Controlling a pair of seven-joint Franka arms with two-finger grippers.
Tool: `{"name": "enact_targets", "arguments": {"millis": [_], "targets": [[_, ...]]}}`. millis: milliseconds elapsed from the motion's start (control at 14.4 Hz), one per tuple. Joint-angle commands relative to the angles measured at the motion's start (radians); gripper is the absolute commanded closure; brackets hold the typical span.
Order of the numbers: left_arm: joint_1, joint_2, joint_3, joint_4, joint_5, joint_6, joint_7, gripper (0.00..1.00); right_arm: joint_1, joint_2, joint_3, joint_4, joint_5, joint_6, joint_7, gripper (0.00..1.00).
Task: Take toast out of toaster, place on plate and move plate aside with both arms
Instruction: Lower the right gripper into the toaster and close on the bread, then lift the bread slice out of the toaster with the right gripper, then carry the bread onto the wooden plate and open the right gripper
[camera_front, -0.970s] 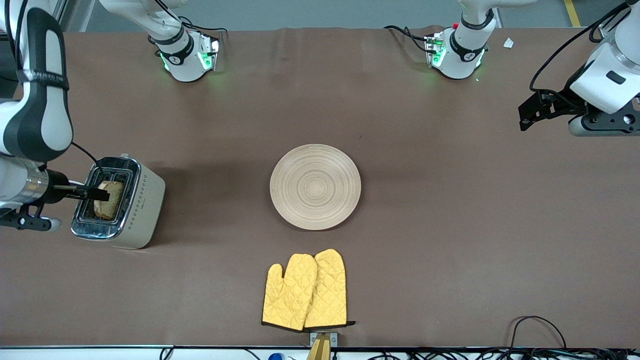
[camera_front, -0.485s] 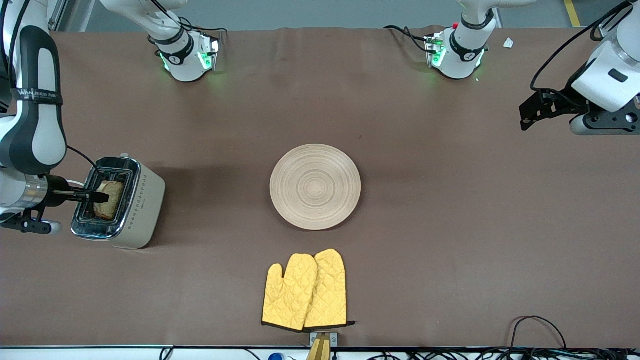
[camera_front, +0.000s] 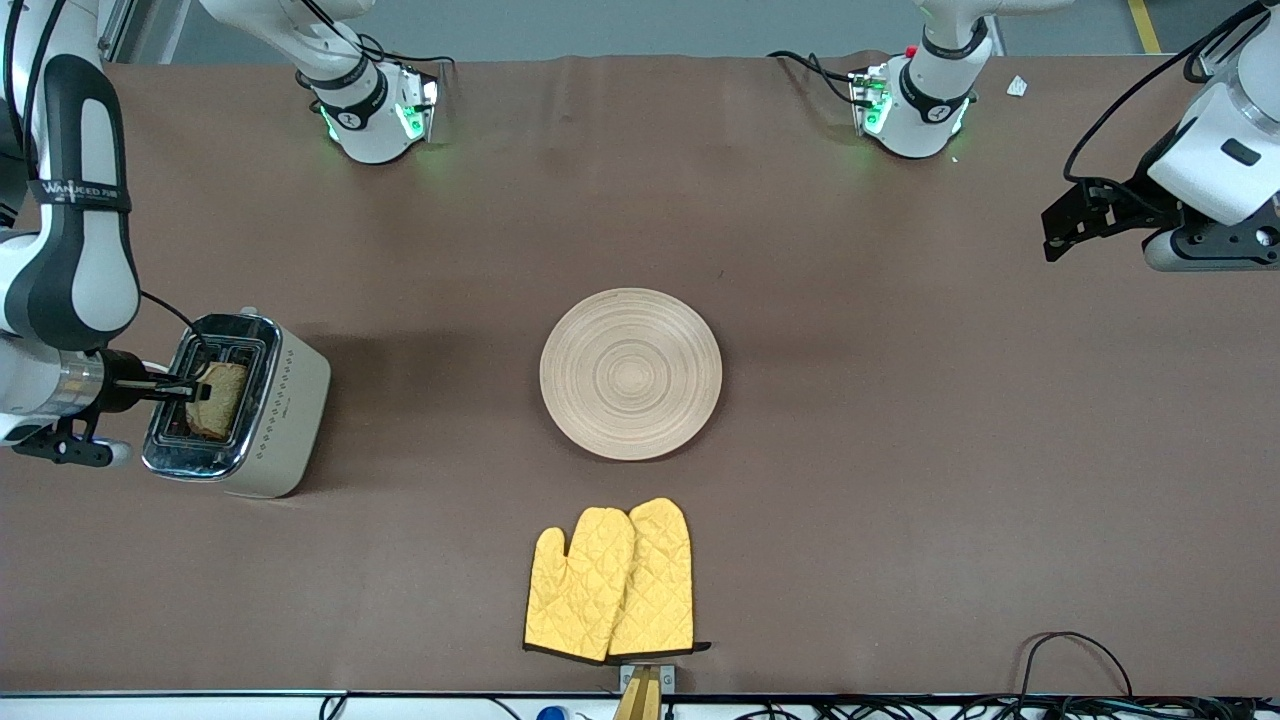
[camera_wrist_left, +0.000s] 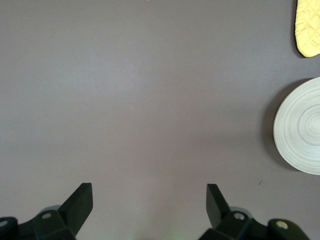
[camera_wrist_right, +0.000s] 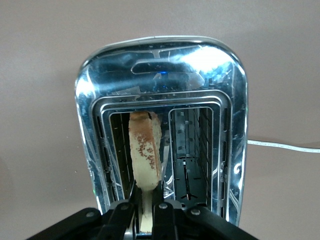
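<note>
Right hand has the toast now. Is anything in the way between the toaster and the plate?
Nothing visible. The table between the toaster and the plate is bare; the oven mitts lie nearer the front camera, off that path.

I'm seeing even, fairly bright overhead light across the brown table, with a soft shadow spreading beside the plate and the toaster. In the right wrist view, glare is blooming white on the toaster's chrome top, while in the front view green light is glowing at both arm bases.
</note>
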Motion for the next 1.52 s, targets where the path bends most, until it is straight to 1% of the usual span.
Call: {"name": "enact_targets", "arguments": {"millis": [0, 139, 277, 346, 485, 554, 623, 762, 900, 970, 1039, 1177, 1247, 1385, 1455], "targets": [[0.005, -0.002, -0.004, 0.01, 0.005, -0.013, 0.014, 0.0, 0.013, -0.041, 0.006, 0.025, 0.012, -0.022, -0.012, 0.94], [0.005, -0.002, -0.004, 0.01, 0.005, -0.015, 0.014, 0.0, 0.066, -0.09, 0.001, 0.068, 0.0, -0.101, -0.002, 0.94], [0.005, -0.002, -0.004, 0.01, 0.005, -0.015, 0.015, 0.0, 0.109, -0.104, 0.004, 0.147, -0.01, -0.206, 0.01, 0.93], [0.005, -0.002, -0.004, 0.01, 0.005, -0.013, 0.015, 0.0, 0.122, -0.104, 0.007, 0.181, -0.001, -0.243, 0.013, 0.93], [0.005, -0.002, -0.004, 0.01, 0.005, -0.013, 0.015, 0.0, 0.192, -0.103, 0.006, 0.195, 0.007, -0.254, 0.034, 0.93], [0.006, -0.002, -0.004, 0.01, 0.005, -0.013, 0.015, 0.0, 0.226, -0.1, 0.006, 0.194, 0.021, -0.249, 0.086, 0.93], [0.006, -0.004, -0.004, 0.01, 0.005, -0.015, 0.017, 0.0, 0.252, -0.095, 0.006, 0.188, 0.06, -0.241, 0.144, 0.93], [0.006, -0.002, -0.002, 0.01, 0.005, -0.015, 0.017, 0.0, 0.295, -0.089, 0.006, 0.175, 0.172, -0.231, 0.163, 0.93], [0.008, -0.002, -0.001, 0.01, 0.005, -0.015, 0.017, 0.0, 0.317, -0.063, 0.006, 0.125, 0.269, -0.162, 0.173, 0.93], [0.008, -0.002, -0.001, 0.01, 0.005, -0.015, 0.015, 0.0, 0.326, -0.054, 0.006, 0.081, 0.35, -0.125, 0.173, 0.93], [0.008, -0.002, -0.001, 0.01, 0.005, -0.015, 0.017, 0.0, 0.358, -0.051, 0.006, 0.021, 0.434, -0.055, 0.173, 0.93], [0.011, -0.001, -0.001, 0.009, 0.005, -0.015, 0.017, 0.0, 0.433, -0.051, 0.006, -0.087, 0.505, 0.103, 0.176, 0.93], [0.009, 0.001, -0.001, 0.007, 0.005, -0.015, 0.015, 0.0, 0.474, -0.049, 0.006, -0.134, 0.566, 0.178, 0.195, 0.93], [0.009, 0.003, -0.001, 0.004, 0.006, -0.015, 0.017, 0.0, 0.539, -0.026, 0.007, -0.208, 0.706, 0.309, 0.203, 0.93], [0.011, 0.004, -0.001, 0.004, 0.006, -0.015, 0.017, 0.0, 0.56, -0.022, 0.007, -0.225, 0.767, 0.346, 0.203, 0.93]]}}
